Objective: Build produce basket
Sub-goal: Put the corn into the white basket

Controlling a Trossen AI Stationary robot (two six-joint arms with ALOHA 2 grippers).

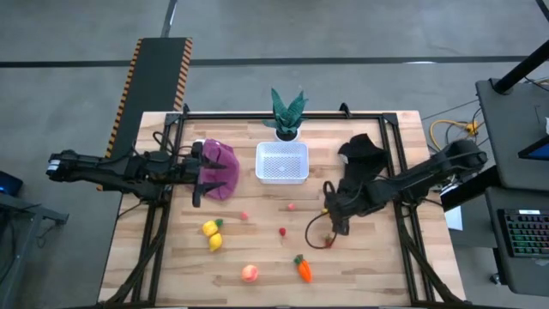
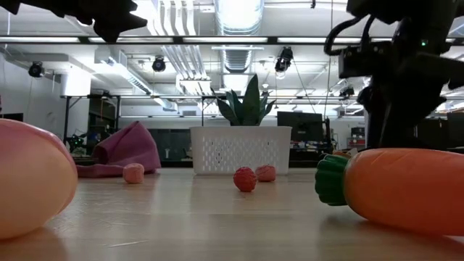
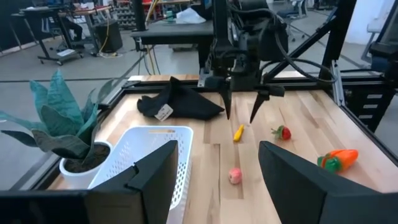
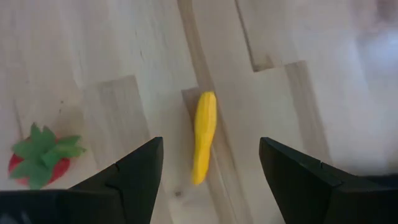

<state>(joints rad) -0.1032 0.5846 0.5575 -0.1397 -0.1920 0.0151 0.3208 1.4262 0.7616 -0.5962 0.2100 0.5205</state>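
**On the table: right gripper poised over a small yellow piece, basket still empty**

At far left, left gripper (image 1: 199, 182), fingers parted and empty, hovering over the purple cloth (image 1: 221, 169). Just right of the cloth, white basket (image 1: 281, 162) near the back edge, nothing visible inside, potted plant (image 1: 287, 112) behind it. In front of the cloth, two lemons (image 1: 212, 234) touching; farther forward, peach (image 1: 250, 273) and carrot (image 1: 303, 269) near the front edge. Between basket and front edge, red berries (image 1: 282, 232) scattered well apart. Right of the basket, black cloth (image 1: 362, 153), with right gripper (image 1: 330, 215) just in front of it, pointing down, fingers spread wide, holding nothing.

Risk, as a judgement: slim yellow piece (image 4: 203, 136) lying flat and lengthwise between the fingers, so easily pinched off-centre, rolled, or flicked away on closing; fingertips possibly jamming on the wood if lowered too far. A loose cable (image 1: 319, 233) beside the gripper also likely to snag.

Directly below the right gripper, centred in the gap, not yet touched. A strawberry (image 4: 38, 157) off to one side, clear of the fingers. Basket well apart from this gripper, toward the table's back.
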